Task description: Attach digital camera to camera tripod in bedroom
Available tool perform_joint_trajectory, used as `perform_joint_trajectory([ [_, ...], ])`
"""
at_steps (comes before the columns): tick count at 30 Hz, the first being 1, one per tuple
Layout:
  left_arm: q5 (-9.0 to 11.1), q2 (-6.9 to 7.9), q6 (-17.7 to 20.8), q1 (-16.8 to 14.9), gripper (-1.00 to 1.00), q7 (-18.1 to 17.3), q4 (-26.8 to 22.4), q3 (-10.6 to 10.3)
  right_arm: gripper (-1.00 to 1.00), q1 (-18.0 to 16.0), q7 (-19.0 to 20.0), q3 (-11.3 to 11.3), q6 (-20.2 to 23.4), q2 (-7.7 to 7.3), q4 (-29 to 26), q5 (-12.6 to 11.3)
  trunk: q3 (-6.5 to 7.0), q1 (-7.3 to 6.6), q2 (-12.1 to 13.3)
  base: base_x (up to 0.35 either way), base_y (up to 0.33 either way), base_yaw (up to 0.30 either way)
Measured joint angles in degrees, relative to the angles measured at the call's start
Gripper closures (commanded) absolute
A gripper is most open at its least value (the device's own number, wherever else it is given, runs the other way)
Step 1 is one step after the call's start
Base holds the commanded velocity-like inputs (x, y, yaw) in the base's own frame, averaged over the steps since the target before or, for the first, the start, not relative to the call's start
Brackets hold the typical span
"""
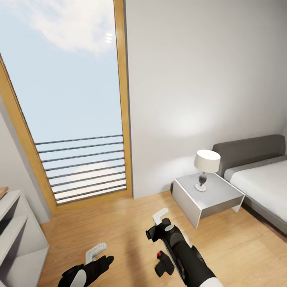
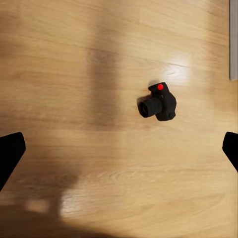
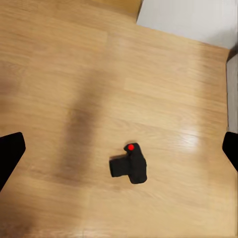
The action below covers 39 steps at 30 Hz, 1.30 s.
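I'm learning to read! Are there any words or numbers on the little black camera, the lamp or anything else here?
No readable words or numbers anywhere.
The digital camera on the wooden floor: just a plain red button, no letters visible.
The lamp and the grey bedside table: blank.
The grippers: no markings visible.

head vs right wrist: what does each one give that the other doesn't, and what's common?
Head view alone: the tall window with its railing, the table lamp on the white bedside table, the grey bed, a shelf unit, and the left gripper and right gripper, both open above the floor. Right wrist view alone: the digital camera close up, red button up. Shared: the camera, lying free on the wooden floor, in full view beside the right arm in the head view.
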Motion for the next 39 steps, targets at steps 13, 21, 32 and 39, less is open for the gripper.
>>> perform_joint_trajectory([
  [13,-0.01,0.03,0.00,0.02,-1.00,0.02,0.00,0.02,-1.00,0.17,0.05,0.08,0.27,0.00,-3.51,0.02,0.00,0.00,0.00,0.012,-0.020,0.000],
  [21,-0.02,0.03,0.02,0.02,-1.00,0.04,0.00,0.06,-1.00,0.18,0.01,0.11,0.29,0.00,-3.94,0.02,0.00,0.00,0.00,0.001,-0.001,0.000],
  [32,-0.05,0.10,0.06,-0.02,-1.00,0.16,0.02,0.51,-1.00,0.50,0.04,0.12,0.58,0.00,-6.80,0.04,0.00,-0.01,0.00,0.034,-0.028,0.000],
  [39,-0.08,0.15,0.07,-0.04,-1.00,0.22,0.05,0.68,-1.00,0.63,0.04,0.15,0.58,-0.04,-7.17,0.02,0.00,-0.02,0.00,0.195,-0.162,0.000],
])
